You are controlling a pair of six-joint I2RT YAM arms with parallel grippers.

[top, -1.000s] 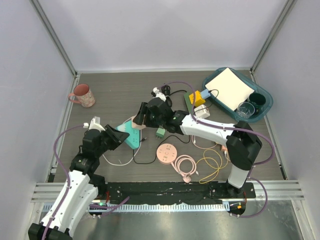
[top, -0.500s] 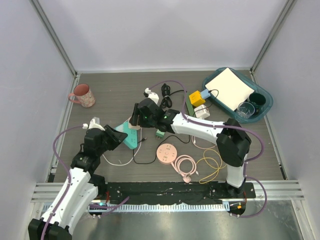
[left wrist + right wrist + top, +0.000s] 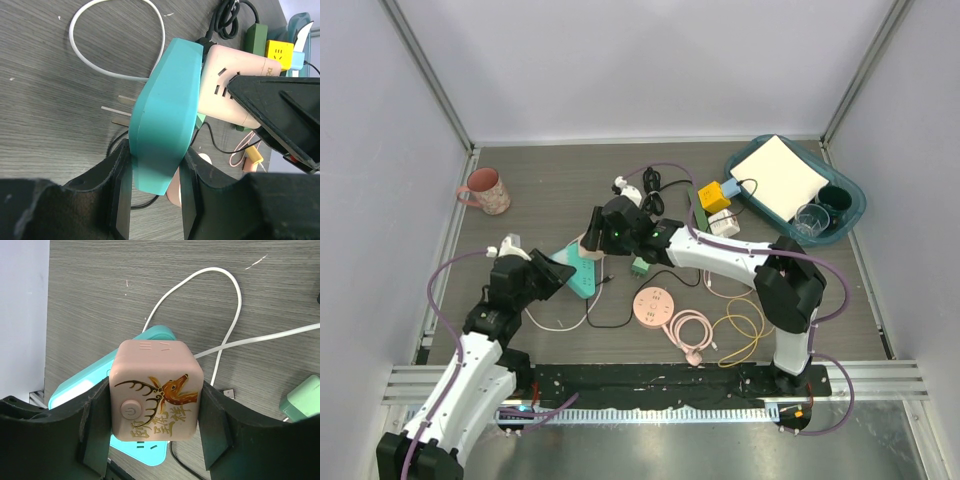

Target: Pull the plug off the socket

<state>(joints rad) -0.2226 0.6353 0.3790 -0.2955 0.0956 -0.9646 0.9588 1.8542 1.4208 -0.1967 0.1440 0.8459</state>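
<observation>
the pink cube plug (image 3: 157,390) hides where it meets the teal socket strip (image 3: 75,386).

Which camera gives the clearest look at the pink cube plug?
Right wrist: the pink cube plug sits centre frame, deer print and power button facing the camera, clamped in the right gripper. Left wrist shows only its slotted side against the teal socket strip. Top external shows just a small pink patch under the gripper.
</observation>
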